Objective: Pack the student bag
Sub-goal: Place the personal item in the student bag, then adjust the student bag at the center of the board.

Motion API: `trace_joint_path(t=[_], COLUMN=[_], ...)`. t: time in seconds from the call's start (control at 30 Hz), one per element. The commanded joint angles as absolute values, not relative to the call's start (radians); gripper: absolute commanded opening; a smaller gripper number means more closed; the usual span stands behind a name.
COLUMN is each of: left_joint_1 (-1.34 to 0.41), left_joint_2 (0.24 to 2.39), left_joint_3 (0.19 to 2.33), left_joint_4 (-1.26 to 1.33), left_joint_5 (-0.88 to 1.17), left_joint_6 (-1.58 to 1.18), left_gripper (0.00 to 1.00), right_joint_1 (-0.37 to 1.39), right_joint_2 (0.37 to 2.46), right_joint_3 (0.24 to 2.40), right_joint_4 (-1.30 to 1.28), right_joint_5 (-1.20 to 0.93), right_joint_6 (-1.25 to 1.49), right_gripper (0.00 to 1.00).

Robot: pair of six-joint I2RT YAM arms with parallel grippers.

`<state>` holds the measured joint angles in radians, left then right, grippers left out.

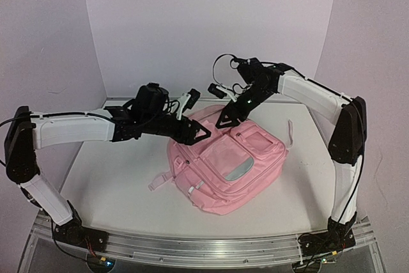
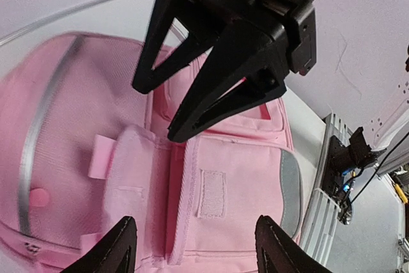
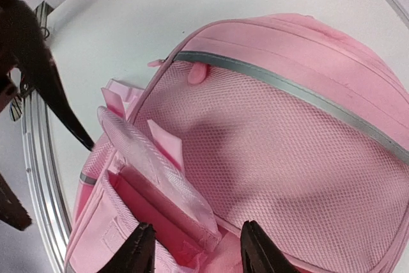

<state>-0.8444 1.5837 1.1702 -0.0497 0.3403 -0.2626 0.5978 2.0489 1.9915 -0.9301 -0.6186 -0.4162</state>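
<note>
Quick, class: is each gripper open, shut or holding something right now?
Left gripper: open, holding nothing.
Right gripper: open, holding nothing.

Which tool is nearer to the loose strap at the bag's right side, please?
Right. The right tool is over the bag's far edge, left of the strap; the left tool is farther left, over the bag's far-left corner.

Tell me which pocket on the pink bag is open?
On the bag, the front pocket with the fastening patch: its flap is folded back; the others look shut.
</note>
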Motion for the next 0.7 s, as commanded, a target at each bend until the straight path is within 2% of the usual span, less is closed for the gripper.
trace_joint_path(t=[0.0,0.1,0.2,0.3,0.5,0.67], left_joint_1=[-0.803,-0.790,-0.788,-0.787,-0.787,-0.789], left_joint_2=[1.530,1.566,1.614,1.635,1.683,1.698], left_joint_3=[1.215,1.252,1.290,1.291,1.317,1.320], left_joint_4=[-0.156,-0.211,-0.258,-0.243,-0.230,-0.193], left_joint_5=[0.214,0.217,0.245,0.299,0.387,0.464], left_joint_6=[-0.264,-0.237,-0.224,-0.225,-0.230,-0.244], left_gripper=[0.66,0.70,0.70,0.65,0.48,0.26], right_joint_1=[0.580,0.580,0.580,0.580,0.581,0.584], right_joint_2=[1.934,1.900,1.862,1.837,1.844,1.873], right_joint_3=[1.991,1.938,1.856,1.784,1.717,1.696], right_joint_4=[-0.896,-0.897,-0.898,-0.897,-0.890,-0.870], right_joint_5=[-0.584,-0.584,-0.590,-0.589,-0.615,-0.611], right_joint_6=[-0.334,-0.302,-0.286,-0.279,-0.250,-0.223], right_gripper=[0.64,0.74,0.79,0.80,0.81,0.79])
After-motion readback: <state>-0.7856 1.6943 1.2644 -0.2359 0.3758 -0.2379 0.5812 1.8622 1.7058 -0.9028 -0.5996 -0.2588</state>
